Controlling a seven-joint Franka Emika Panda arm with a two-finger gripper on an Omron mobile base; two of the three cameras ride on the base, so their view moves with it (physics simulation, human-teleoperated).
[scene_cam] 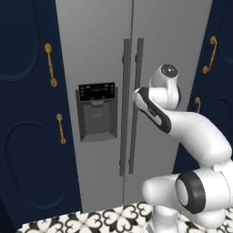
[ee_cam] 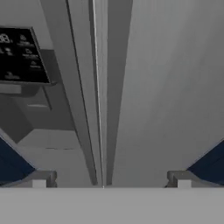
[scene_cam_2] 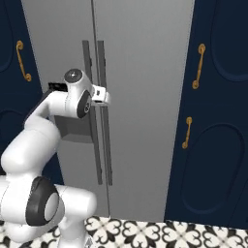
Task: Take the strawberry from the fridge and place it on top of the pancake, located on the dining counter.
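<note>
Two dark finger tips (ee_cam: 38,178) are showing at the bottom of the hand view, standing as far apart as they go, and nothing is sitting between them: the tool (ee_cam: 111,180) is gaping wide and gripping nothing. It is pointing straight at the seam where the two long vertical handles (ee_cam: 92,87) are running side by side, so the spread jaws are bracketing both handles without yet closing on either; whether a tip is brushing a handle I cannot tell. In the right base view the tool (scene_cam_2: 102,95) is reaching forward at about mid-height of the handles (scene_cam_2: 97,116), which looks like the place to catch one for a pull. Both doors of the fridge (scene_cam: 100,45) are sitting shut and flush, with the black dispenser panel (scene_cam: 96,92) on the left door, so the arm is most likely lining up to open a door, and the task is looking barely begun. Behind those closed doors, presumably, the strawberry is waiting; it is hidden from every camera, as its shelf is too. Flanking the fridge, the navy cabinets (scene_cam: 27,113) with brass handles (scene_cam: 50,65) are standing untouched, and a patterned tile floor (scene_cam_2: 155,232) is lying below.
</note>
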